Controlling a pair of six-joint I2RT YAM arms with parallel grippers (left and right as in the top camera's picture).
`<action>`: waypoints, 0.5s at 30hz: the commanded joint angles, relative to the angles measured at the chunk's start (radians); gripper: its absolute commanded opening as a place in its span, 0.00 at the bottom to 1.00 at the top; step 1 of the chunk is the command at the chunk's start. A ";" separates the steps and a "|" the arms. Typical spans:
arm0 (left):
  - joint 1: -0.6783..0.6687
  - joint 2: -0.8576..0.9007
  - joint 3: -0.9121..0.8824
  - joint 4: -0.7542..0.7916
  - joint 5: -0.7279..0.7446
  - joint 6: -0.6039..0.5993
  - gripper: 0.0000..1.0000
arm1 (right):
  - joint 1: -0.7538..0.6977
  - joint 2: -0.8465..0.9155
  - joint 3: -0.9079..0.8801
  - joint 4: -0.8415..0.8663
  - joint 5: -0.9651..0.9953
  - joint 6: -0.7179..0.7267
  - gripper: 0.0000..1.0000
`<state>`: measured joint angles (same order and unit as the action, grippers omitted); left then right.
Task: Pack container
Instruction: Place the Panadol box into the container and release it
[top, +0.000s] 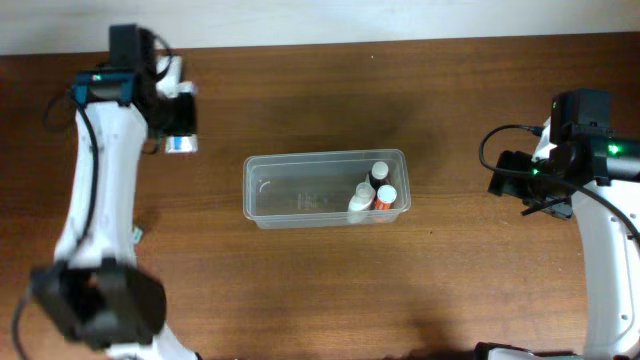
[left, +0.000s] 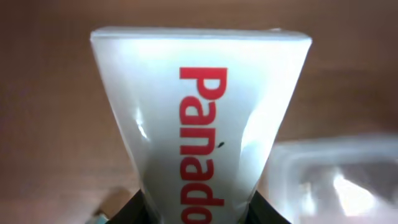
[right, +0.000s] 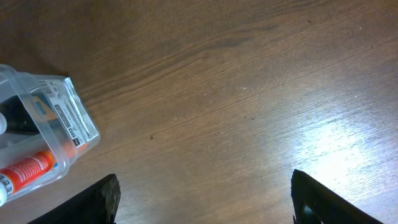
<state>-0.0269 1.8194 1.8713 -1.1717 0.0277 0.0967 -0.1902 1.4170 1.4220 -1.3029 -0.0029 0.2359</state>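
While the left gripper clamps a white box at ten o'clock of the container, the right gripper gapes empty. Light and thin-walled, it likely flexes; grip the rim.

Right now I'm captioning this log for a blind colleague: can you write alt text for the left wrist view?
A glossy white box with red 'Panado' lettering fills the frame, held at its lower end in the left gripper. Behind it lies the brown wooden table, with a blurred corner of the clear plastic rectangular container at lower right.
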 joint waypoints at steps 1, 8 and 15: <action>-0.123 -0.063 0.008 -0.056 0.014 0.307 0.30 | -0.007 -0.002 -0.006 0.006 -0.009 -0.001 0.80; -0.342 -0.027 -0.092 -0.059 0.014 0.474 0.31 | -0.007 -0.002 -0.006 0.006 -0.009 -0.004 0.79; -0.410 0.079 -0.189 0.011 0.014 0.473 0.31 | -0.007 -0.002 -0.006 0.005 -0.009 -0.004 0.79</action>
<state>-0.4274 1.8469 1.7046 -1.1664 0.0349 0.5388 -0.1902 1.4170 1.4220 -1.3003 -0.0029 0.2348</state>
